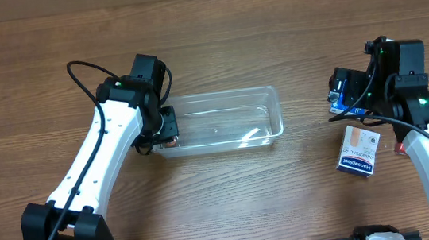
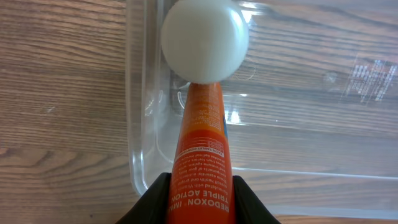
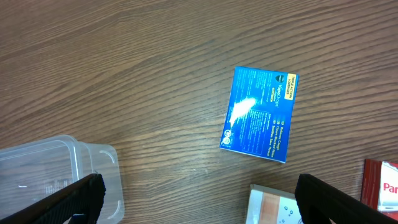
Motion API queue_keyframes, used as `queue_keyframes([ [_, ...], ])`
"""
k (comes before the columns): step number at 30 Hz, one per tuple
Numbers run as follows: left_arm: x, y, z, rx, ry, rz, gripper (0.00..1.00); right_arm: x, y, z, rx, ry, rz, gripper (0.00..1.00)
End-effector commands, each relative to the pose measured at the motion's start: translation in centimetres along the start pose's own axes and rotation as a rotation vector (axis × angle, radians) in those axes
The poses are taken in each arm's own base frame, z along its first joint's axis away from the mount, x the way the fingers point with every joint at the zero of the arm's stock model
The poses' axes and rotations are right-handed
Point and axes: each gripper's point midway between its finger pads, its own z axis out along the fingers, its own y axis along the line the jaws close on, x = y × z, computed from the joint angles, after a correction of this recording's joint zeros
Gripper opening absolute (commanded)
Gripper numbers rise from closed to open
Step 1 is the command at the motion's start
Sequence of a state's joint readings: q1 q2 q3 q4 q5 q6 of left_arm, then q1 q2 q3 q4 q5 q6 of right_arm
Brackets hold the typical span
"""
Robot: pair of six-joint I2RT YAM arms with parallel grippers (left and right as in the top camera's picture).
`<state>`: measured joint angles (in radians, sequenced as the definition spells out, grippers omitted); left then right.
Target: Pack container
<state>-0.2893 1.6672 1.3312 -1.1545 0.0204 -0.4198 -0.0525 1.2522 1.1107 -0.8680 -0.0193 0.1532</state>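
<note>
The clear plastic container (image 1: 266, 116) lies in the middle of the table, and it also shows in the left wrist view (image 2: 298, 93) and at the right wrist view's lower left (image 3: 56, 165). My left gripper (image 1: 163, 129) (image 2: 200, 202) is shut on an orange Redoxon tube (image 2: 200, 143) with a white cap (image 2: 204, 38), held over the container's left end. My right gripper (image 1: 356, 97) (image 3: 199, 199) is open and empty above the table, close to the blue box.
A blue box (image 3: 260, 114) (image 1: 343, 90) lies under the right arm. A white and blue Hansaplast box (image 1: 359, 151) (image 3: 270, 205) lies nearer the front. A red item (image 3: 380, 186) (image 1: 399, 148) sits at the right.
</note>
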Motion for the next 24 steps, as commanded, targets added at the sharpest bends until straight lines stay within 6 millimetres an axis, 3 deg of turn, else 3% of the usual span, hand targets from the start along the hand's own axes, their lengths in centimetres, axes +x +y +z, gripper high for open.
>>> queue_keyframes([
  [1,0.8,0.9,1.1,-0.051,0.021,-0.017,0.08,-0.8,0.1,-0.5,-0.004,-0.022,0.004,1.0],
  [3,0.9,1.0,1.4,-0.054,0.027,-0.016,0.09,-0.8,0.1,-0.5,-0.004,-0.022,0.004,1.0],
  [4,0.8,0.9,1.4,-0.053,0.024,-0.016,0.18,-0.8,0.1,-0.5,-0.004,-0.022,0.004,1.0],
  [6,0.7,0.9,1.4,-0.051,0.02,-0.016,0.5,-0.8,0.1,-0.5,-0.004,-0.022,0.004,1.0],
  [9,0.7,0.8,1.4,-0.049,0.016,-0.016,0.63,-0.8,0.1,-0.5,-0.004,-0.022,0.004,1.0],
  [14,0.2,0.6,0.8,-0.042,0.001,-0.015,0.66,-0.8,0.1,-0.5,-0.004,-0.022,0.004,1.0],
  [18,-2.1,-0.5,-3.0,-0.009,-0.074,0.008,0.7,-0.8,0.1,-0.5,-0.004,-0.022,0.004,1.0],
  [22,-3.9,-0.5,-8.6,-0.019,-0.168,0.003,0.96,-0.8,0.3,-0.5,-0.014,-0.02,0.004,1.0],
  [24,-4.8,-0.5,-11.5,-0.016,-0.228,0.015,1.0,-0.9,0.4,-0.5,-0.02,-0.025,0.003,1.0],
])
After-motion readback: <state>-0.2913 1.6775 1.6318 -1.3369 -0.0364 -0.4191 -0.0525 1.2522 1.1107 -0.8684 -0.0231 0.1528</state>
